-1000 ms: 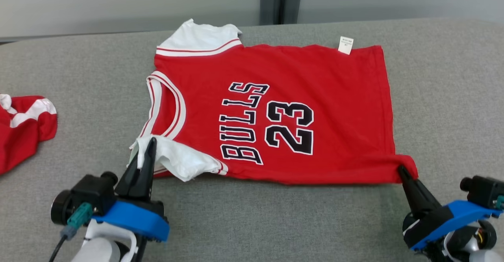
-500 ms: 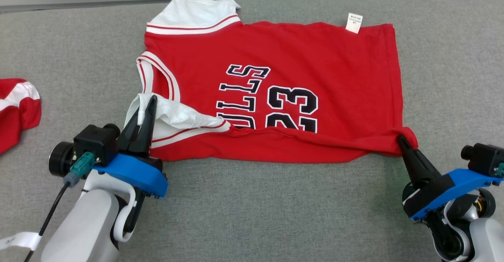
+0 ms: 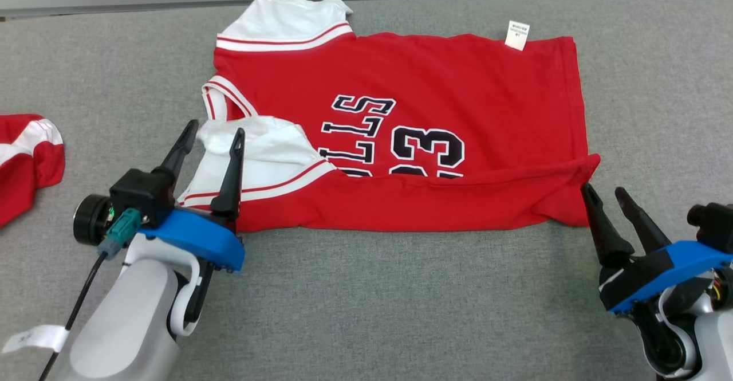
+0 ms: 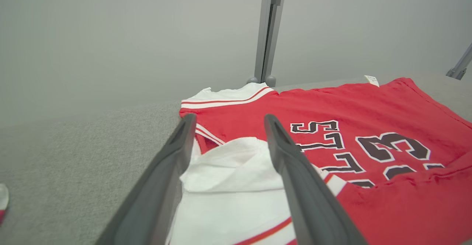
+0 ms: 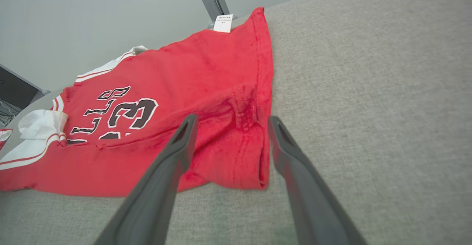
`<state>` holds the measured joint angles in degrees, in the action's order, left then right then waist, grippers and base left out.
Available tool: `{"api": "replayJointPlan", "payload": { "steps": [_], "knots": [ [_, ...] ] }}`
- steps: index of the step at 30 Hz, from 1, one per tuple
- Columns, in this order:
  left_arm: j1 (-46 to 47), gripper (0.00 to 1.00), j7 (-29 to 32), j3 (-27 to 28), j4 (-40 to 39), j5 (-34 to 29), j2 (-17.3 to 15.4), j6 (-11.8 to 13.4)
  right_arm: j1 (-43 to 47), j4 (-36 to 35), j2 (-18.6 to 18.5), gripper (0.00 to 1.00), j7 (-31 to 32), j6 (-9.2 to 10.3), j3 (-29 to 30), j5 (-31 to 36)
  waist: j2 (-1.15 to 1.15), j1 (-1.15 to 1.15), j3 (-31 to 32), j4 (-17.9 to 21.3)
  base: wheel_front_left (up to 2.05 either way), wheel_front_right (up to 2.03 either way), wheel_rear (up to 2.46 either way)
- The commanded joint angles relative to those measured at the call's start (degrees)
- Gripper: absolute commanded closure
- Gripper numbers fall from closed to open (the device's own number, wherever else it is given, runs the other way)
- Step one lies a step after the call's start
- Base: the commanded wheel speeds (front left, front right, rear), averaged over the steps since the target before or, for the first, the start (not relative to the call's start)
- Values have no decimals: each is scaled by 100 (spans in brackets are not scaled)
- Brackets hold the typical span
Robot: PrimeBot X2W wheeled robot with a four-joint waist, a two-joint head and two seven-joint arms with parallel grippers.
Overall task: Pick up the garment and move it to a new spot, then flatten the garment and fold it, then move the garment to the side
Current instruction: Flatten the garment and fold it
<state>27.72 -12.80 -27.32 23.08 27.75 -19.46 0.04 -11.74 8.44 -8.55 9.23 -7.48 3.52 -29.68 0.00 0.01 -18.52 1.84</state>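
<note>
The garment [image 3: 435, 83] is a red jersey with white sleeves and black "BULLS 23" lettering, spread on the grey table with its near edge folded up over the lettering. My left gripper [image 3: 215, 130] stands open, its fingers on either side of the white near sleeve [image 4: 228, 178]. At the folded near-right corner [image 5: 239, 153] my right gripper [image 3: 603, 189] is open too, fingertips just short of the cloth. A white tag [image 3: 516, 35] sticks out at the far edge.
A second red and white garment [image 3: 26, 152] lies at the table's left edge. A grey upright post [image 4: 268, 31] stands behind the table against a pale wall. Bare grey table surface [image 3: 401, 301] stretches in front of the jersey.
Both grippers have opened and let go of the jersey's near edge, which now lies folded over the lower lettering. The head camera tilted down earlier.
</note>
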Motion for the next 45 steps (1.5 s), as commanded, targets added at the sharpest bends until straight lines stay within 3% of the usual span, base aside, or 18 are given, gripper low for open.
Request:
{"api": "replayJointPlan", "payload": {
  "steps": [1, 14, 31, 32, 33, 34, 35, 36, 45],
  "knots": [
    [-78, 0, -47, 29, 19, 44, -7, 44, 88, -2, -51, 0, -31, -3, 17, 51, 0, -1, 19, -4, 0, 0, 0],
    [-969, 0, -50, 76, 32, 258, -51, 206, 181, 242, -192, 0, 6, -3, -48, 491, 0, -1, 136, -133, 0, 0, 0],
    [-829, 0, -40, -18, 866, 457, 93, -13, -360, 1199, -204, 0, -283, -3, -386, 830, 0, -1, 5, -155, 0, 0, 0],
    [-809, 0, -19, -20, 938, 476, 118, -40, -379, 1242, -189, 42, -306, -3, -405, 830, 0, -1, 4, -156, 0, 0, 0],
    [-772, 11, -1, -33, 1002, 484, 126, -69, -403, 1285, -175, 58, -323, -3, -432, 827, 0, -1, 6, -152, 0, 0, 0],
    [-724, 63, 0, -40, 1058, 486, 141, -77, -439, 1334, -172, 91, -341, -3, -450, 822, 0, -1, 1, -147, 0, 0, 0],
    [-691, 95, -5, -51, 1106, 491, 174, -94, -468, 1377, -174, 100, -369, -3, -470, 815, 0, -1, 1, -146, 0, 0, 0],
    [-671, 100, -4, -68, 1141, 485, 210, -91, -486, 1411, -177, 100, -380, -3, -492, 809, 0, -1, 6, -143, 0, 0, 0],
    [-769, 100, -154, 36, 1174, 548, 190, -104, -356, 1590, -226, 100, -712, -2, -528, 631, 0, -1, 264, -138, 0, 0, 0]
  ]
}}
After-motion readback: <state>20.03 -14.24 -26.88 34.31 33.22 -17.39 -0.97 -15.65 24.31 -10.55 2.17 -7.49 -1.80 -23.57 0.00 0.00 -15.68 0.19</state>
